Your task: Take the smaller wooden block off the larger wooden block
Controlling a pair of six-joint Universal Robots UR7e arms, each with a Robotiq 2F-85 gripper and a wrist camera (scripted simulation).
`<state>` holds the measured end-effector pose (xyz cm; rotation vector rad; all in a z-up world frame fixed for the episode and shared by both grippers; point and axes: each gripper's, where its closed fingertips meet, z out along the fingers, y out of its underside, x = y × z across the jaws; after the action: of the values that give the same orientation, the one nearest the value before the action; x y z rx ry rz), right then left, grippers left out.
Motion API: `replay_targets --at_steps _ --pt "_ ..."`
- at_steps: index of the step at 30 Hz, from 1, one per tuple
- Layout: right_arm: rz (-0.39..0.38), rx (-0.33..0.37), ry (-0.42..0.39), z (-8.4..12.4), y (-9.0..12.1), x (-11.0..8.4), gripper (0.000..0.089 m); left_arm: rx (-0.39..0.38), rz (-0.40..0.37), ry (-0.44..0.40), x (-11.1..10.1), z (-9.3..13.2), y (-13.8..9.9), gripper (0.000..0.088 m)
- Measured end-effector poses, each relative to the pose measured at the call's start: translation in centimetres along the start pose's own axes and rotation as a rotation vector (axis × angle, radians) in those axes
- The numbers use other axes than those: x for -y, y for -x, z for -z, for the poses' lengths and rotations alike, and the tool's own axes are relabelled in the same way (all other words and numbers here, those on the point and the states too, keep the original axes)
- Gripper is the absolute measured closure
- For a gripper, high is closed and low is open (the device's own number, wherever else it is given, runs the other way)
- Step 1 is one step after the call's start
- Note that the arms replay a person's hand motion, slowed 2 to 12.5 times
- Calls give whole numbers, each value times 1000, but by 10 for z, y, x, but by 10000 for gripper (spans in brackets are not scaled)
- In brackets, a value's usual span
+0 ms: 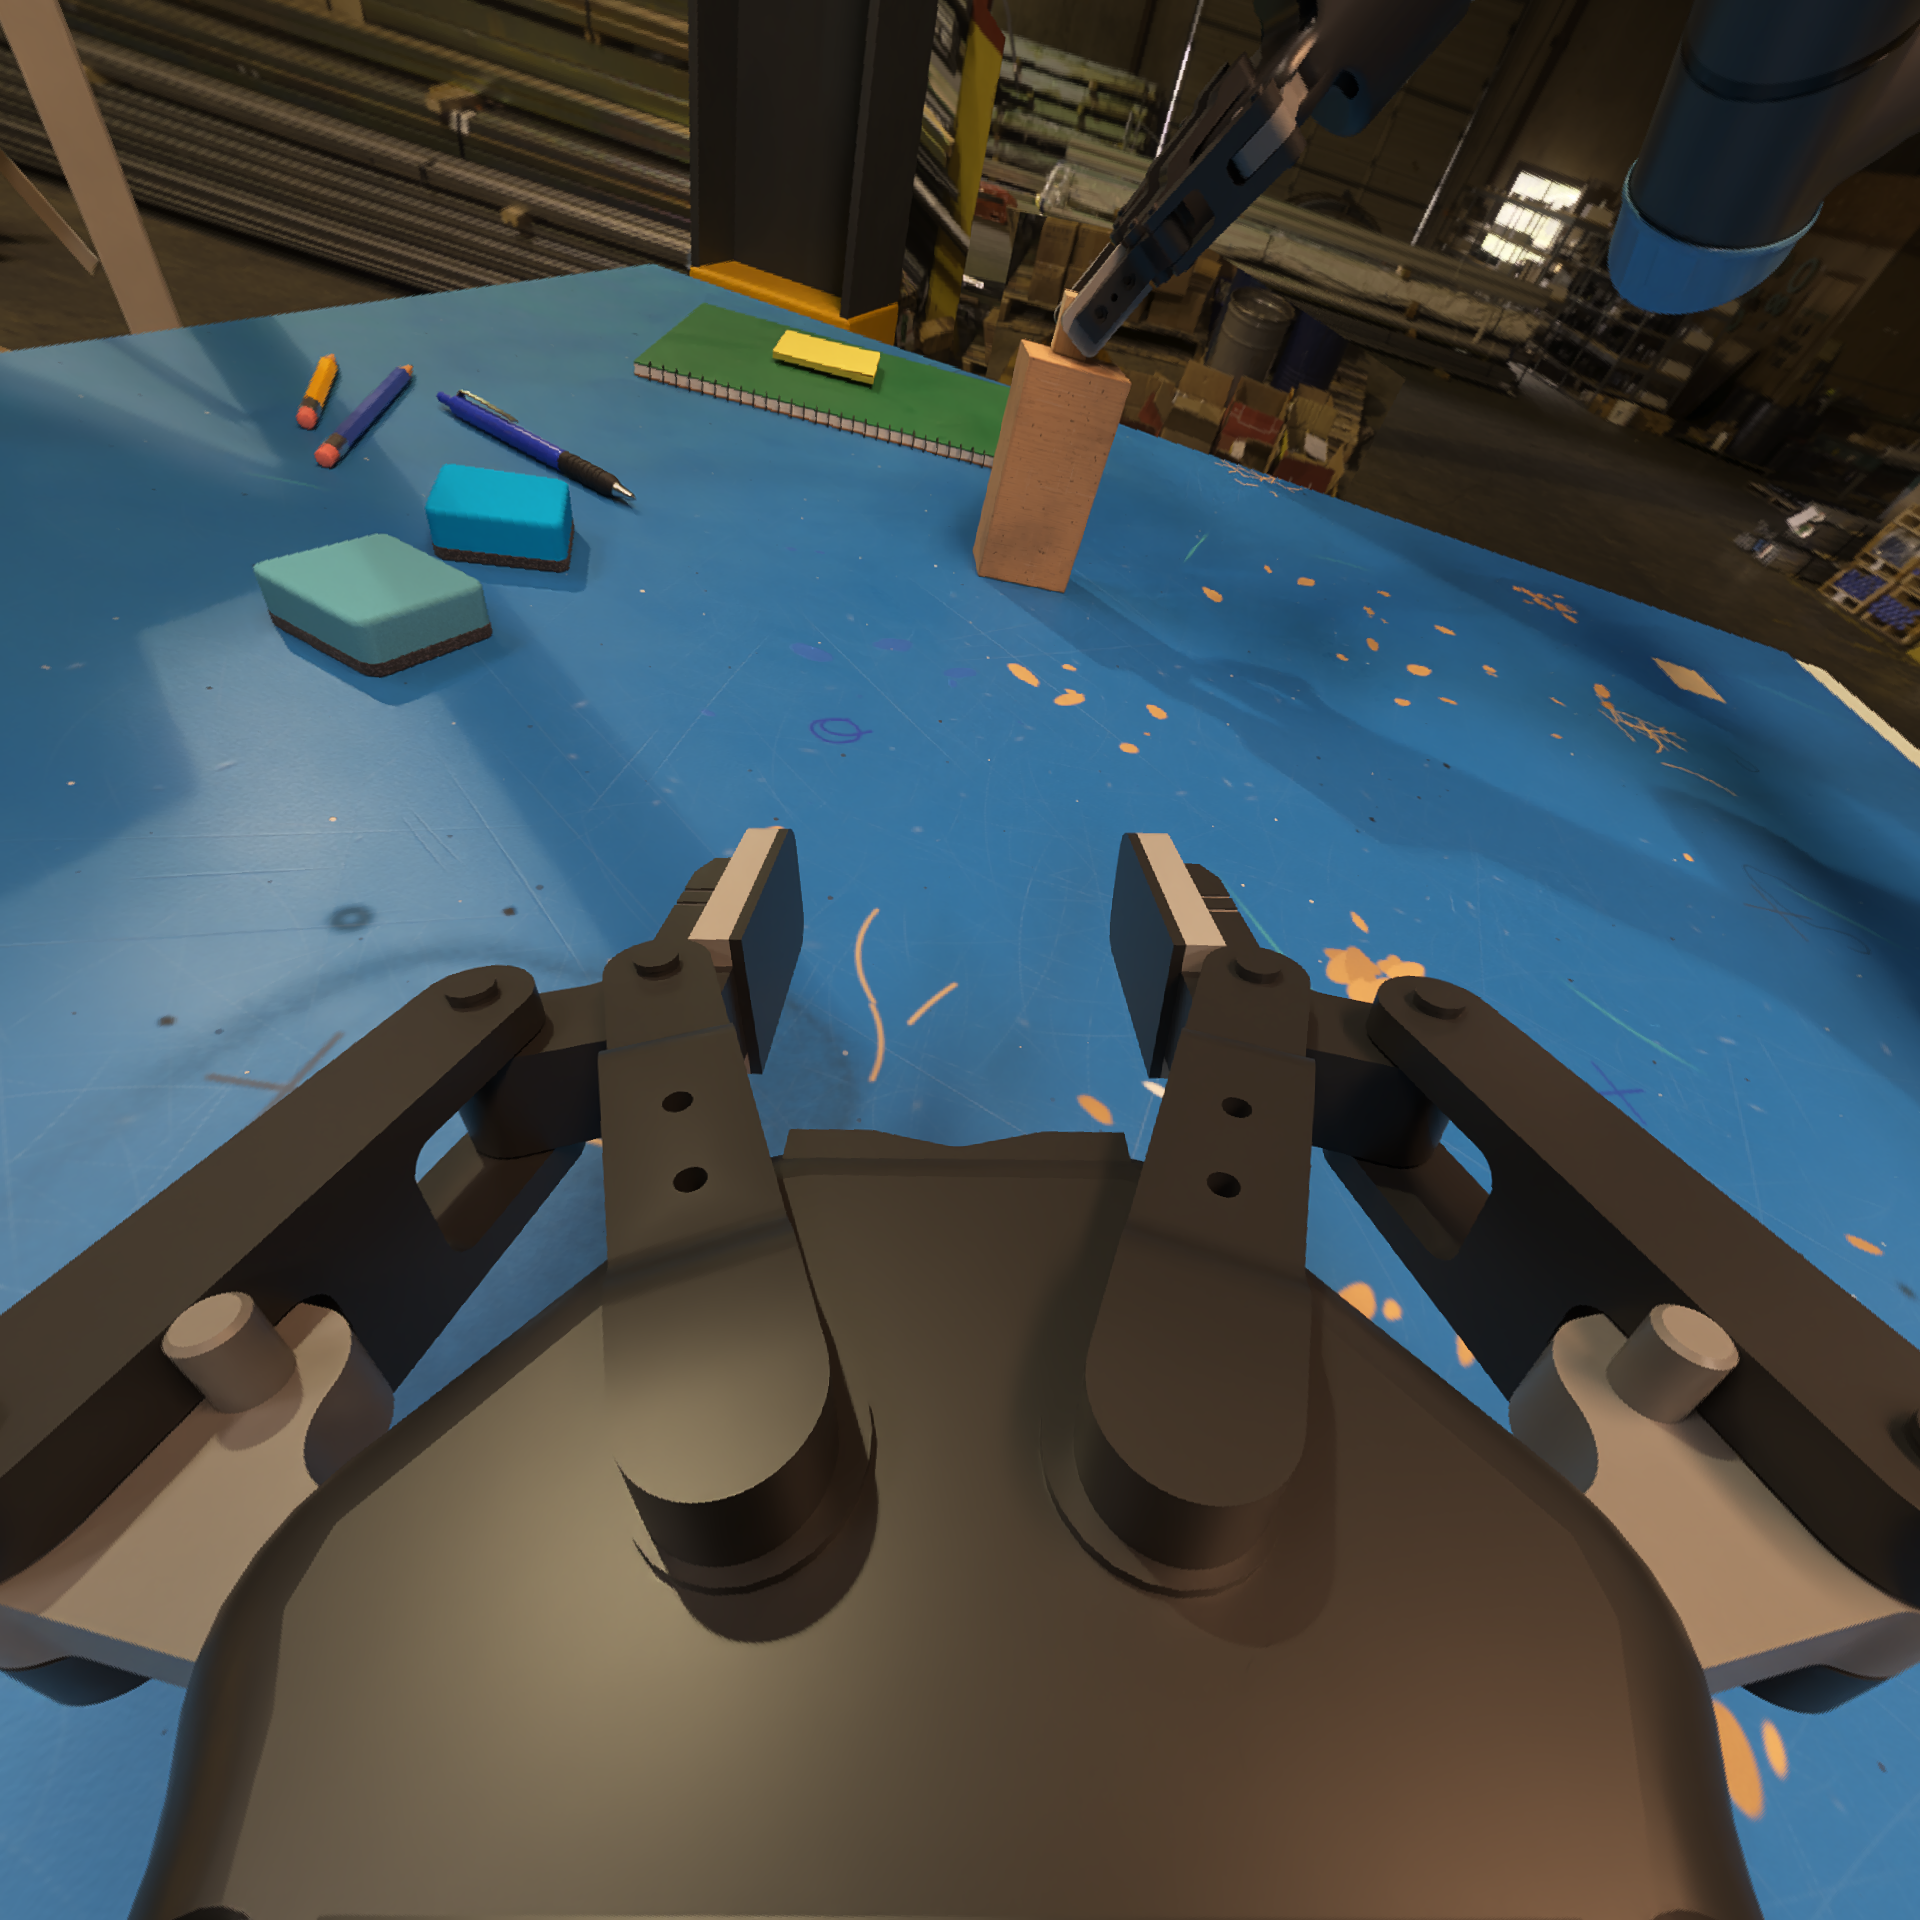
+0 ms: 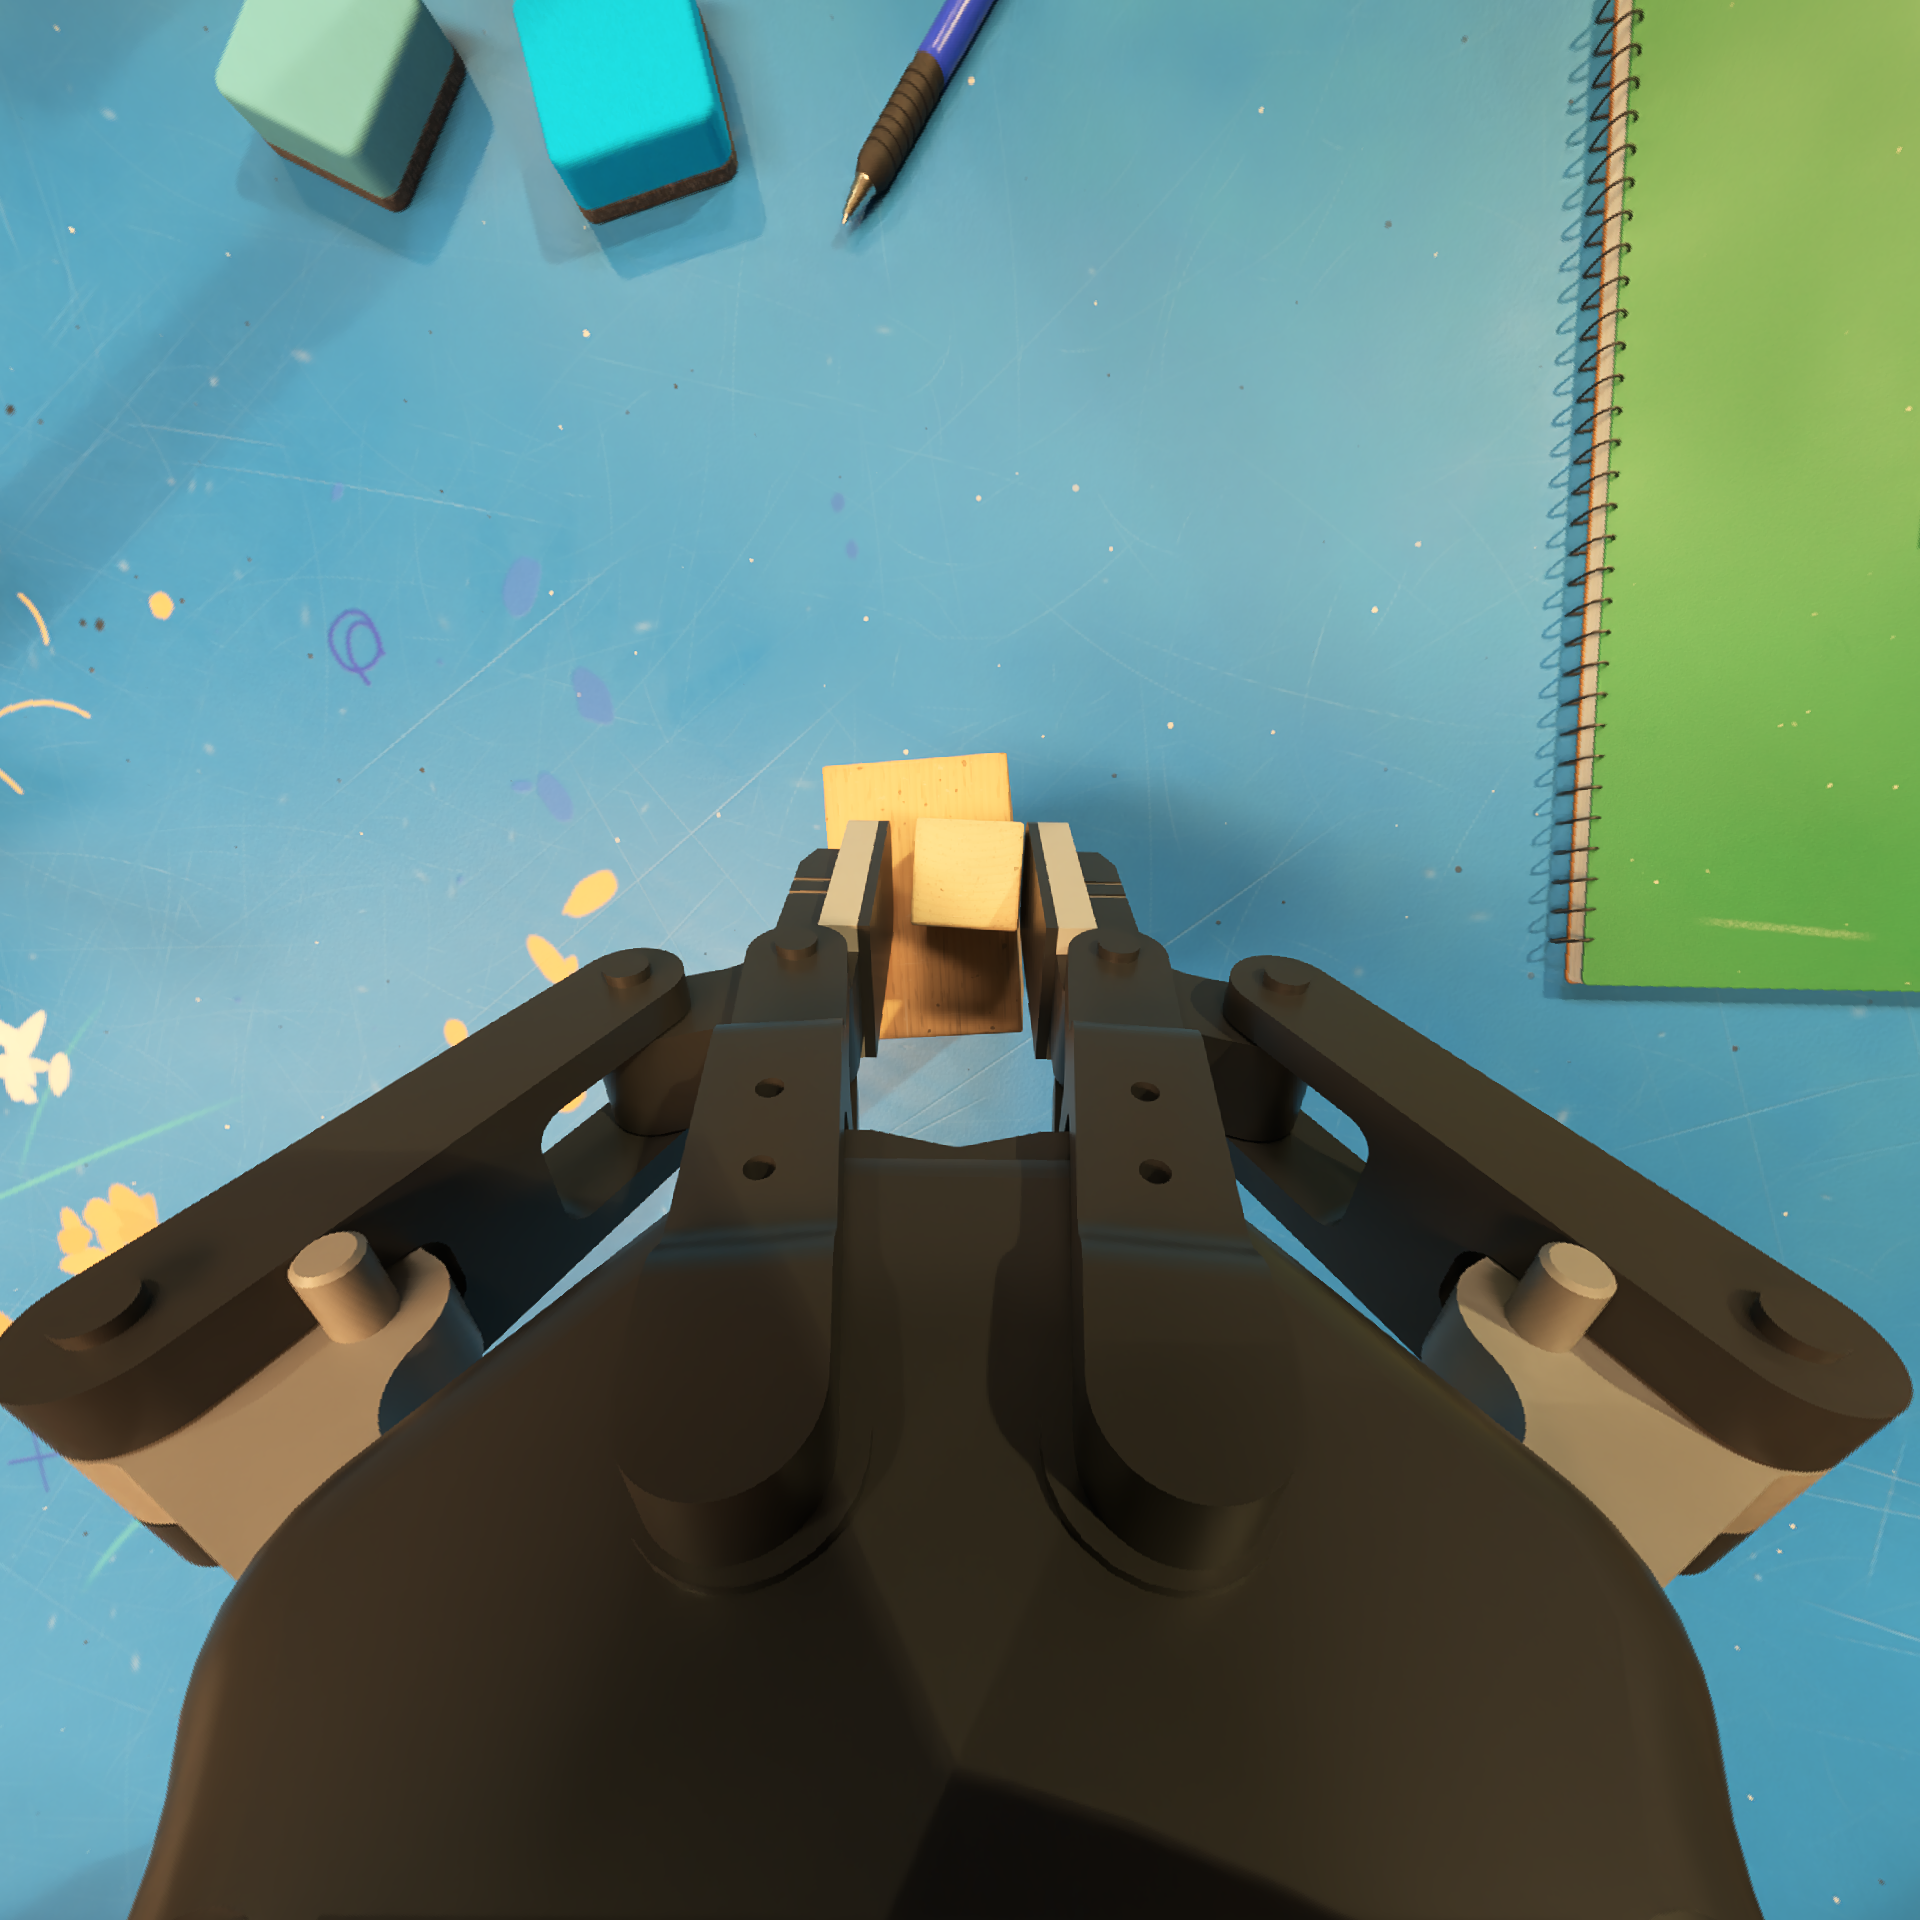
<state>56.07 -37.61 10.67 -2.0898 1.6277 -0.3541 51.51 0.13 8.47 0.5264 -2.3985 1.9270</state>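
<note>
- The right hand [image 2: 951,883] is hanging over the tall larger wooden block [image 1: 1049,468], which is standing upright on the blue desk [image 1: 1351,810], with its fingers [image 2: 857,883] straddling the smaller wooden block [image 2: 966,873] on top.
- In the right wrist view the right finger is looking flush with the small block while a thin gap is showing on the left, so I cannot tell whether the grip is actually closing on it.
- The left hand [image 1: 956,935] is idling low over the desk, well apart from the blocks, fingers spread and grasping nothing.
- Risk: the small block is sitting off-centre between the pads; closing unevenly could be shoving it sideways and off the top.
- Risk: the larger block is tall and narrow, so a sideways pull or a fingertip catching its upper edge would probably be tipping it over.
- Both blocks are looking like pale, square-edged, faintly speckled wood, likely rigid and fairly smooth under flat pads.
- The desk is looking scuffed and paint-spattered; two soft-looking rounded erasers [image 2: 623,104], a pen [image 2: 914,104] and a green spiral notebook [image 2: 1766,520] are lying nearby.
</note>
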Motion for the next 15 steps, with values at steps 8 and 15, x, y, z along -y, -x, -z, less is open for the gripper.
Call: replay_targets --at_steps 8,15 --pt "10 3 -33 1 3 3 670 1 0 1 0 0 0 343" --pt "12 12 -53 1 5 5 673 1 0 2 0 0 0 343"
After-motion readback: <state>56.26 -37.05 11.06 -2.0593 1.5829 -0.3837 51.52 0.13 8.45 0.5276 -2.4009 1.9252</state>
